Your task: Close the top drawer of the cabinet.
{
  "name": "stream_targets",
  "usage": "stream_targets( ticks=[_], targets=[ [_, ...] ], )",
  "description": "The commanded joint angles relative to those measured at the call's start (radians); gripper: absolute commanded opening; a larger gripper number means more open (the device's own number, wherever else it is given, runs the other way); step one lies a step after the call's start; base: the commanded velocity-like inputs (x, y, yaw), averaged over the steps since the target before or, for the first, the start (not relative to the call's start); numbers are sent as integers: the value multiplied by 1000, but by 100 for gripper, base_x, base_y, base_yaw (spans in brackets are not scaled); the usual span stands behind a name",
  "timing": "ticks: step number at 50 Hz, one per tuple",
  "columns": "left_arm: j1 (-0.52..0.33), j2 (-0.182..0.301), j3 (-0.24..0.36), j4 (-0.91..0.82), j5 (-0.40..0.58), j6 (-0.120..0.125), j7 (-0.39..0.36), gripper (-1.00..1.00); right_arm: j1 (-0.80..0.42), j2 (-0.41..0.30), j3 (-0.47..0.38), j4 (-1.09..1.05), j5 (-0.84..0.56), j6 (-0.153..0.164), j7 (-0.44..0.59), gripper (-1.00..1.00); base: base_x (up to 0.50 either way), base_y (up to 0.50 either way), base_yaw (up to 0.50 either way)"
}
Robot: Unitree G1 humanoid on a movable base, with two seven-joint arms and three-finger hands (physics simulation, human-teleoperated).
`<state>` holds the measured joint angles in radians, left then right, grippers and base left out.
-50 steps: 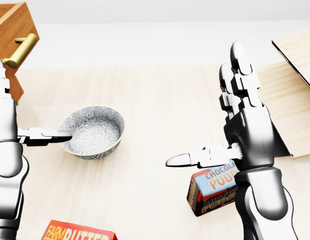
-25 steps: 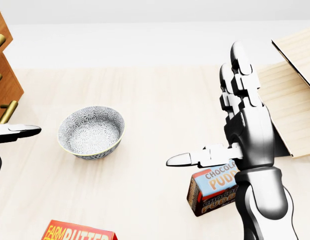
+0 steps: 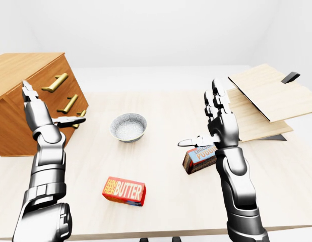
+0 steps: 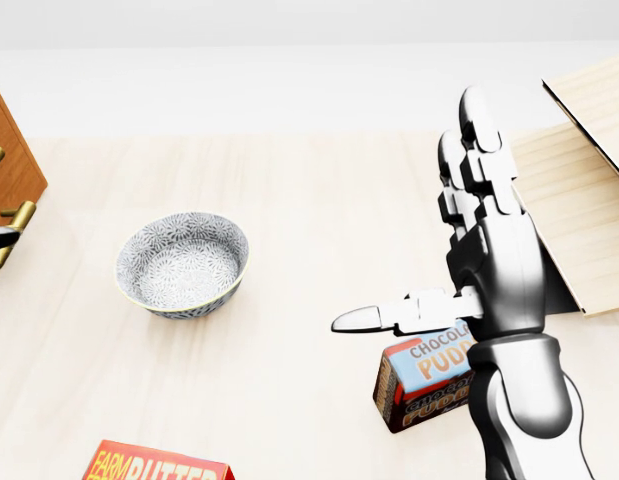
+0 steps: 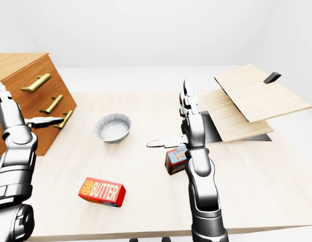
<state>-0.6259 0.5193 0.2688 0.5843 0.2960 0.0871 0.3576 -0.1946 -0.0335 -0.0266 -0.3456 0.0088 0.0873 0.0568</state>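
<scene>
The wooden cabinet (image 3: 23,75) stands at the left of the left-eye view, with three brass handles down its face. The top drawer's handle (image 3: 56,82) is the highest, and its front looks flush with the drawers below. My left hand (image 3: 51,112) is open, fingers up, right next to the cabinet's face, thumb by the lowest handle (image 3: 80,117). My right hand (image 4: 409,215) is open and empty, raised over the table's middle. In the head view only the cabinet's edge (image 4: 19,175) shows at the left.
On the light wooden table (image 3: 161,116) are a patterned bowl (image 3: 128,127), a red butter box (image 3: 124,191) and a chocolate pudding box (image 3: 199,157) under my right wrist. Stacked wooden boards (image 3: 269,93) lie at the right.
In the head view the open top drawer front slid left and out of sight, and my left hand went left with it. The bowl, boxes and right hand have not moved.
</scene>
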Motion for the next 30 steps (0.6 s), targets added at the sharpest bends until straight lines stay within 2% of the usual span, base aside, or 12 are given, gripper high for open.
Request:
stream_targets(
  ticks=[1,11,22,26,30],
  targets=[
    [-17,54,28,30,2,0,31,100,4,1,2,-1,-1,0,-2,100,0,0,0],
    [-38,78,31,56,-11,0,42,100,9,-2,-3,-8,2,0,3,100,0,0,0],
    [-63,65,11,61,-11,0,42,100,13,-7,-12,-16,5,0,7,100,0,0,0],
    [-31,29,5,-57,-5,0,13,100,12,-7,-13,-16,6,0,7,100,0,0,0],
    [16,-33,-2,-233,11,0,-25,100,11,-8,-13,-19,6,0,8,100,0,0,0]
  ],
)
